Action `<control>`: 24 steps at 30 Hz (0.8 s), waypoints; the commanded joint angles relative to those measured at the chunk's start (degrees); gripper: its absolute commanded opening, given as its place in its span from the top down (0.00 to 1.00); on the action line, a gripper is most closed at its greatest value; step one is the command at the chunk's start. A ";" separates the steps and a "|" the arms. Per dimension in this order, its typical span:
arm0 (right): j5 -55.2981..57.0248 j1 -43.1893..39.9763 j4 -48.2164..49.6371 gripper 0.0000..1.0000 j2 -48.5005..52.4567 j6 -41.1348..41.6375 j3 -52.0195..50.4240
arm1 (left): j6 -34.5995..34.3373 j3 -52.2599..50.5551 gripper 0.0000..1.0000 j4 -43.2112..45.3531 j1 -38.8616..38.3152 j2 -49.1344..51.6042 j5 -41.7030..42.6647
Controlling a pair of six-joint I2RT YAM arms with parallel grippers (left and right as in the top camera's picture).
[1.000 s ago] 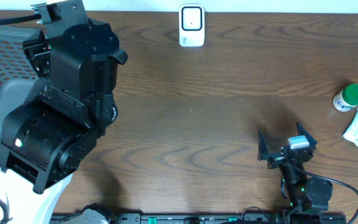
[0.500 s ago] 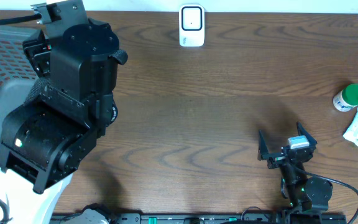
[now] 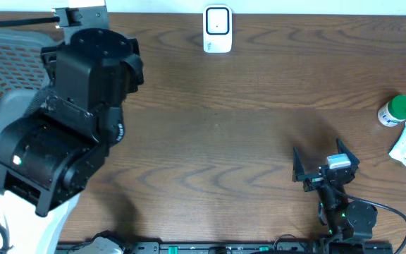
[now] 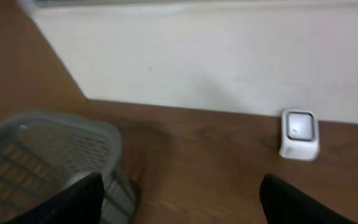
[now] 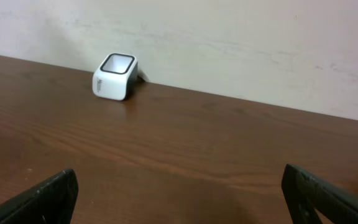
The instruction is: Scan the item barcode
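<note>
Both open wide, empty — left hand (image 4: 180,202), right hand (image 5: 185,196)

Left arm (image 3: 83,92): turns slightly from where it was half a second ago.
Wrist bracket (image 3: 80,15): shifts right along the worktop's far edge and is now level, not tilted.
Lower housing (image 3: 34,162): moves a little left.
Basket (image 3: 9,60): more mesh is uncovered.
</note>
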 commanded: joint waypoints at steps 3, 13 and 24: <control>0.20 -0.24 -0.35 0.01 -0.31 -0.15 -0.04 | 0.15 -4.48 0.20 2.82 4.44 -2.91 8.74; 0.20 -0.24 -0.35 0.01 -0.31 -0.15 -0.04 | 8.74 -37.33 0.20 31.28 16.46 -24.09 26.97; 0.20 -0.24 -0.35 0.01 -0.31 -0.15 -0.04 | 9.38 -74.69 0.19 48.81 29.59 -51.80 36.52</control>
